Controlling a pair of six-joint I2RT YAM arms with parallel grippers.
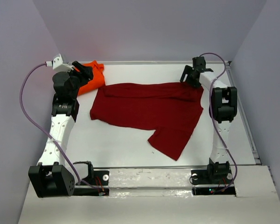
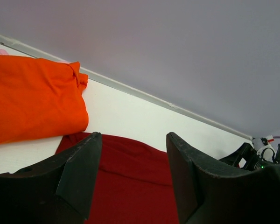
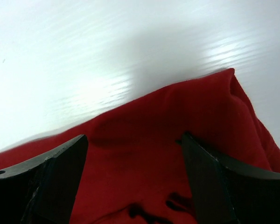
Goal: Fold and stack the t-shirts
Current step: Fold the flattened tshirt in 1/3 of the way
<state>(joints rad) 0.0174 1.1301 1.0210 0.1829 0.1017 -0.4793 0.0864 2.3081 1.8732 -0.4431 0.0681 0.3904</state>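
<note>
Leftmost, the left gripper (image 1: 85, 71) hangs with its fingers apart and nothing between them, above the folded orange t-shirt (image 1: 95, 80) in the far left corner of the table (image 1: 112, 140). Just beside that, the crimson t-shirt (image 1: 149, 109) lies spread out, one flap reaching toward the near edge. At its far right corner the right gripper (image 1: 192, 77) stands wide open; it may be touching the cloth, but the view is unclear.
</note>
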